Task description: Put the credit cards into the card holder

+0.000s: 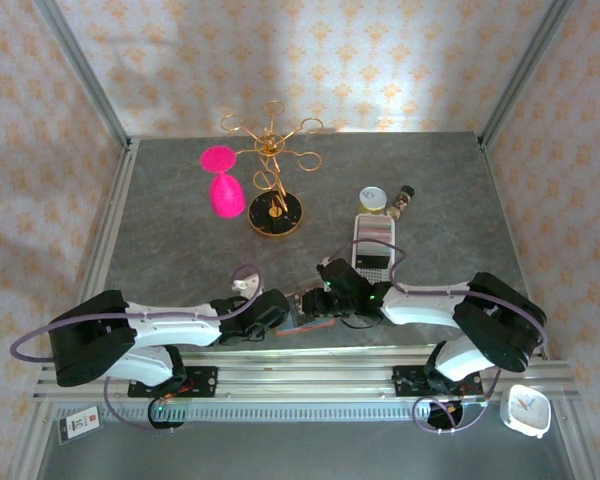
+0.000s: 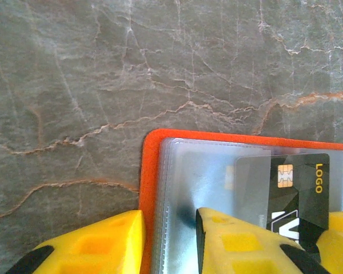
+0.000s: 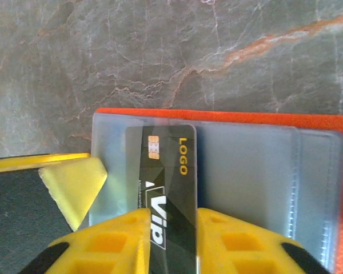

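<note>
Right fingers [image 3: 134,228] part open at a black VIP credit card [image 3: 168,171], one finger at the LOGO-side long edge, the other over the card's face. The card's long axis runs straight out from the wrist, chip end outermost, "LOGO" text along the right edge.

The card lies over the clear pocket sheet of the orange card holder [image 3: 331,123], at the end of the sheet by the left fingers. In the left wrist view the card's long left side looks hazed, as if already under the pocket film. How far in it is, can't tell.

Left fingers [image 2: 217,234] are parted and straddle the holder's end edge. One finger sits over the clear pocket, the other is off the holder above the bare table [image 2: 74,85]. Nothing is pinched between them; my read is they're pinning the holder flat, not lifting it.

The holder lies open and flat, close to the table's near edge and about mid-width, between the two arm bases. A white slotted tray [image 1: 373,245] sits further toward the far edge, just past the right arm's wrist. Its contents are too small to tell.

Key relation: the pocket is to the card's left, across its long axis, so the push should go sideways to the left. The right arm owns the card. The left arm comes in from the opposite end and only steadies. Risk is the card riding over the film, or the holder sliding.
</note>
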Robot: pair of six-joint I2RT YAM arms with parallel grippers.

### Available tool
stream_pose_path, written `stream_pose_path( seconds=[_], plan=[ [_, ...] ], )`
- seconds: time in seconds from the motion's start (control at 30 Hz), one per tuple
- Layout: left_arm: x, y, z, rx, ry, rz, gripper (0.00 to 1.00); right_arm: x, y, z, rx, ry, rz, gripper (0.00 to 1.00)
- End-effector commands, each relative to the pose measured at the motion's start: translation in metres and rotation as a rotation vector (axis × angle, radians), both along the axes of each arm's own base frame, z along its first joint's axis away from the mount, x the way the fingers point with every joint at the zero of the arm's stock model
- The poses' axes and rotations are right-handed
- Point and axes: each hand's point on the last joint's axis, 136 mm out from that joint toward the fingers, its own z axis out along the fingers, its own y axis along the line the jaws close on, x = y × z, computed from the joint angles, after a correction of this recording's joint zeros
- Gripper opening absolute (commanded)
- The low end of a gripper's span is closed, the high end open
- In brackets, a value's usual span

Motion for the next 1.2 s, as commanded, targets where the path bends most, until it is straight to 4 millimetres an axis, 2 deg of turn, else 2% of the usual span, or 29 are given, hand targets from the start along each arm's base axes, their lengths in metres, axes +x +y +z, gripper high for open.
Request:
stream_pose_path(
  seconds=[0.0, 0.13, 0.3, 0.43, 0.6, 0.77, 1.1, 1.17],
  plan=[
    [-0.016, 0.004, -0.017, 0.011, 0.066, -0.020, 0.29, -0.001, 0.000, -0.007, -0.025, 0.008, 0.004, 0.18],
    [-0.015, 0.003, -0.017, 0.008, 0.062, -0.022, 0.29, -0.003, 0.004, -0.010, -0.014, 0.026, 0.016, 0.12],
    [-0.014, 0.003, -0.015, -0.021, 0.048, -0.002, 0.29, -0.004, 0.011, -0.003, 0.018, 0.025, 0.025, 0.07],
    [-0.014, 0.003, -0.013, -0.041, 0.036, 0.005, 0.29, -0.007, 0.019, 0.000, 0.033, 0.023, 0.043, 0.05],
    [-0.012, 0.002, -0.009, -0.054, 0.022, 0.008, 0.29, -0.013, 0.030, -0.004, 0.030, 0.038, 0.068, 0.04],
    [-0.013, 0.001, -0.009, -0.064, 0.020, 0.005, 0.29, -0.015, 0.037, -0.006, 0.036, 0.050, 0.072, 0.04],
    [-0.016, 0.000, -0.017, -0.056, 0.038, -0.003, 0.29, -0.017, 0.045, 0.009, 0.153, 0.088, 0.032, 0.07],
    [-0.017, 0.001, -0.018, -0.053, 0.041, -0.005, 0.29, -0.018, 0.048, 0.013, 0.178, 0.094, 0.036, 0.10]
  ],
)
